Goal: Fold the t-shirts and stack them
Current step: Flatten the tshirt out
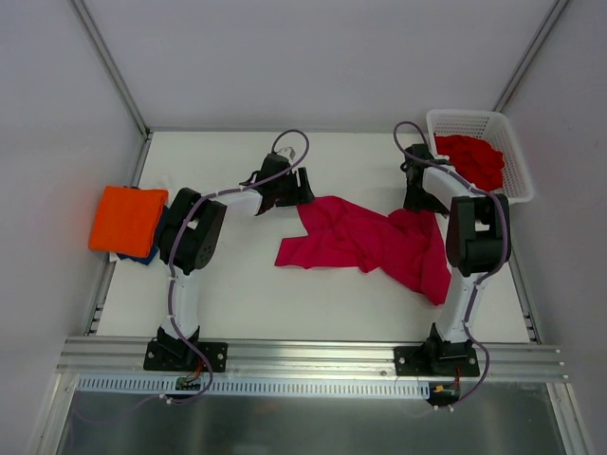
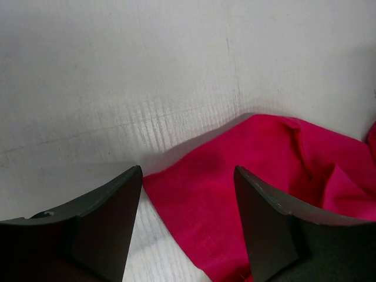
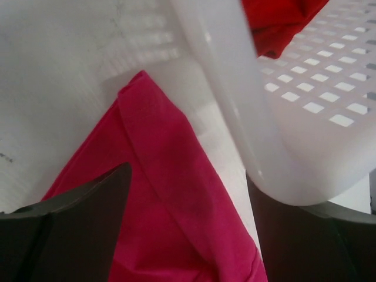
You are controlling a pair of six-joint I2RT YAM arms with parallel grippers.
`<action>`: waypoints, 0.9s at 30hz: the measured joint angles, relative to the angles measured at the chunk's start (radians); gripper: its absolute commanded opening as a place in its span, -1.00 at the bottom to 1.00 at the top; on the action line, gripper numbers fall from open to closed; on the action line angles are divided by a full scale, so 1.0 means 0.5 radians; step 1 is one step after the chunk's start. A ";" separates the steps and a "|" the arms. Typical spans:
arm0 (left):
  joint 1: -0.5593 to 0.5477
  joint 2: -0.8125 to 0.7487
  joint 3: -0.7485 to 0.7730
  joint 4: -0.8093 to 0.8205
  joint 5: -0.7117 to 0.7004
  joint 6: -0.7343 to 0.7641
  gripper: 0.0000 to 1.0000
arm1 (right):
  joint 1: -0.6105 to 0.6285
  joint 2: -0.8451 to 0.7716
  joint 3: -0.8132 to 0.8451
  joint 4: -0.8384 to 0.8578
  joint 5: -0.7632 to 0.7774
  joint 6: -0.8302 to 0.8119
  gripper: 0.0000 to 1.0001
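Crimson-pink t-shirt (image 1: 365, 237): soft woven cloth, crumpled, mid-table.
Left gripper (image 2: 188, 170): fingers apart, straddling the crimson-pink t-shirt's far-left corner, nothing gripped.
Right gripper (image 3: 188, 171): fingers wide over its far-right corner, nothing gripped.
Top view only: folded orange t-shirt (image 1: 128, 218) on dark blue t-shirt (image 1: 142, 256), well left of it.
Right wrist close-up: glossy white lattice basket (image 3: 235, 111) just beside it, red t-shirt (image 3: 276, 23) inside.

Crimson-pink t-shirt (image 1: 365, 242) crumpled centrally, orange t-shirt (image 1: 128, 218) folded left, perhaps atop dark blue t-shirt (image 1: 140, 256)
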 measured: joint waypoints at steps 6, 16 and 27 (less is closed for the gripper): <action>0.000 0.000 0.000 0.005 0.036 -0.018 -0.06 | -0.013 0.087 0.146 -0.111 -0.094 -0.010 0.47; 0.000 0.000 0.000 -0.039 0.012 -0.012 -0.92 | -0.033 0.224 0.366 -0.365 -0.155 -0.045 -0.22; 0.000 0.000 0.000 -0.059 0.012 -0.011 -0.97 | -0.073 0.451 0.624 -0.240 -0.373 -0.178 -0.11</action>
